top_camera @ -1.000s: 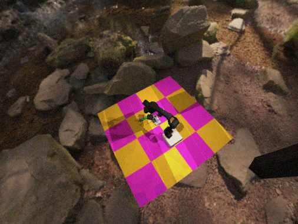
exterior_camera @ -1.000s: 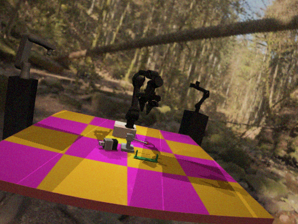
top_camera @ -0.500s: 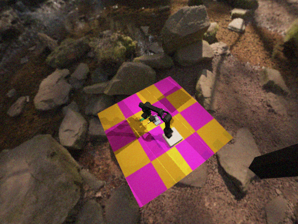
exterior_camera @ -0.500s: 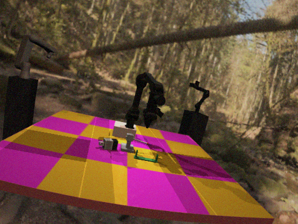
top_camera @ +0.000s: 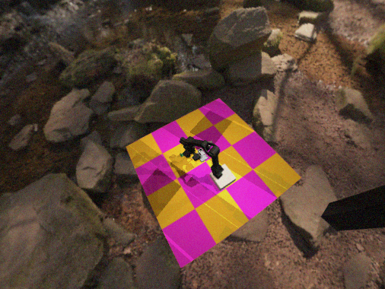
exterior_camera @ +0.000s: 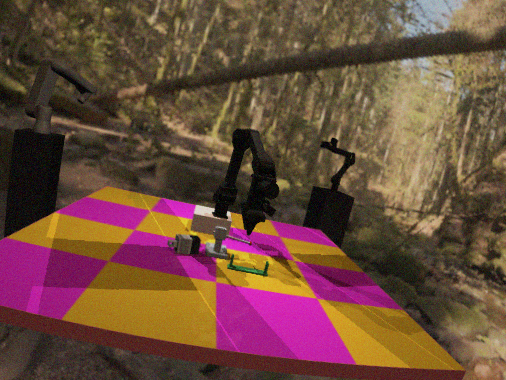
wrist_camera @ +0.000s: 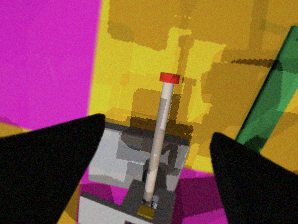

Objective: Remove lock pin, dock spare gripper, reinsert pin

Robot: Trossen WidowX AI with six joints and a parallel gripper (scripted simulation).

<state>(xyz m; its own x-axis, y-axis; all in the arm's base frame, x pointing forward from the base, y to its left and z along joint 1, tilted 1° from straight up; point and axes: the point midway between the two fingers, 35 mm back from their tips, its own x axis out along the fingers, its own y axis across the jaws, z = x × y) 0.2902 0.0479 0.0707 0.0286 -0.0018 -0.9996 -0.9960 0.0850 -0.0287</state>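
Note:
The grey mount [exterior_camera: 218,246] [wrist_camera: 102,155] stands upright on the checkered table. The lock pin [exterior_camera: 239,239] [wrist_camera: 161,120], a pale rod with a red head, sticks out sideways from its socket. My gripper [exterior_camera: 249,232] [wrist_camera: 158,130] is open and empty, pointing down just above the pin's head end. In the wrist view the pin runs between the two black fingers, below them, and the red head lies beyond the fingertips. The spare gripper [exterior_camera: 184,244], a grey block with a black part, lies on the table beside the mount, apart from it.
A green bracket [exterior_camera: 247,271] [wrist_camera: 272,90] with two upright ends lies near the pin's head side of the mount. The arm's pale base block [top_camera: 225,179] [exterior_camera: 203,220] is behind the mount. Two more arms stand on black pedestals [exterior_camera: 34,175] [exterior_camera: 327,210] beyond the table.

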